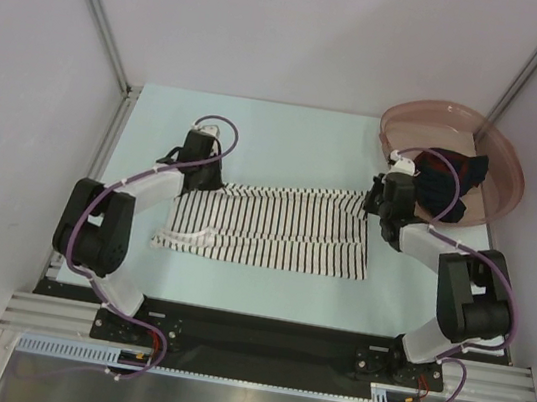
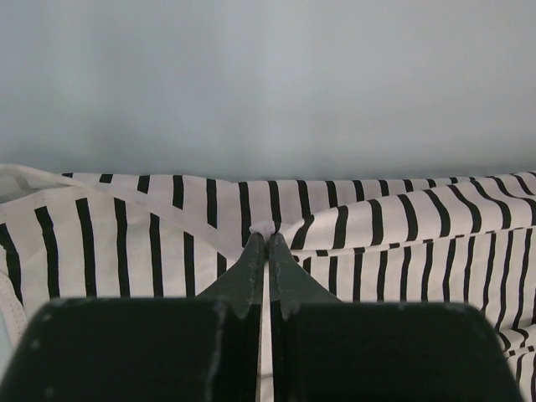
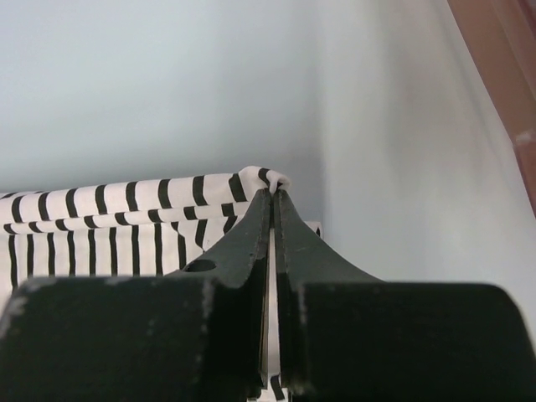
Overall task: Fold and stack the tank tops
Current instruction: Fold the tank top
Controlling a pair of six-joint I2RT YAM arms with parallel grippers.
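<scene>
Striped tank top [image 1: 264, 229], edge pinched by left end effector [image 2: 266, 240], right end effector [image 3: 274, 191]

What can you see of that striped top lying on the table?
The striped tank top is soft white cloth with thin black stripes. It lies spread and slightly rumpled on the pale table, between the two arms. The left gripper and the right gripper each pinch a small fold at its far edge, jaws shut.
</scene>
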